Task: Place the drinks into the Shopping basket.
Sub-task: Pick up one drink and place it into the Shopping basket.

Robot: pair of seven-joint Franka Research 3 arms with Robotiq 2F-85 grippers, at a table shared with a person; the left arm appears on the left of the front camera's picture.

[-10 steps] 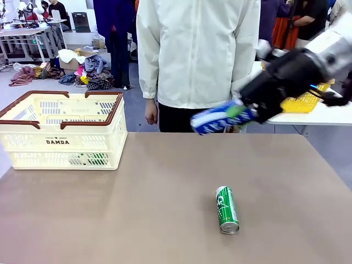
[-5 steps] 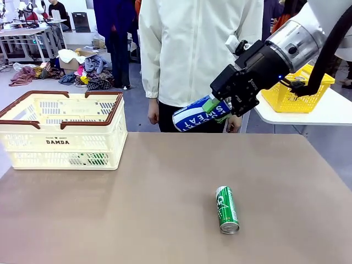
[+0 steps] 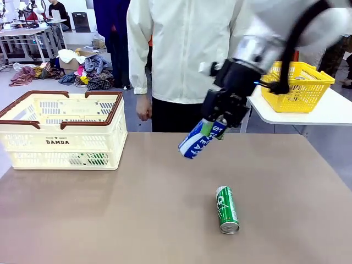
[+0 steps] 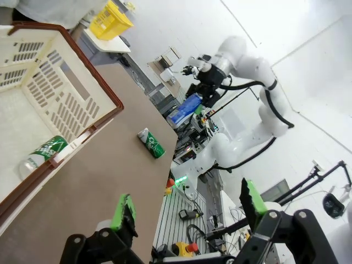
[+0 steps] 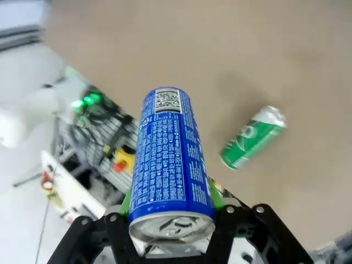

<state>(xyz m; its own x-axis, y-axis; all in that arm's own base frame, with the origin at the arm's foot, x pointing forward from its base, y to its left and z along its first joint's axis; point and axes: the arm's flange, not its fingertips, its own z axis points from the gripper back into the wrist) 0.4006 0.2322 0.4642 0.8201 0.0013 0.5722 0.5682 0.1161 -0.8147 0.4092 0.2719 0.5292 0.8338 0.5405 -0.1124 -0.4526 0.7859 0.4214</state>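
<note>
- Since a second ago your right gripper (image 3: 212, 130) has swung leftward and dipped. The slim blue-and-white "Pocari Sweat" can (image 3: 196, 141) it carries now tilts with its lower end toward the flat brown table (image 3: 110, 220).
- Your left gripper (image 4: 187, 204) stands wide open on your side of the table, with nothing between its green pads.
- Nearest on the tabletop, right of centre, lies the slim green can with white lettering (image 3: 226, 209). It is on its side, a silver end toward you, and it has not shifted.
- Above and beyond it, the right gripper is clamped on the blue-and-white can, one pad on either side. The can hangs clear of the tabletop and well apart from the basket.
- At the far left sits the large cream-white slotted plastic basket with brown rim and handles (image 3: 60, 132). The left wrist view shows another green can (image 4: 43, 155) lying on its floor.
- Beyond the far edge stands a person in a white jacket (image 3: 187, 49). To the right, a small yellow basket (image 3: 297, 85) rests on a white side table (image 3: 324, 113).
</note>
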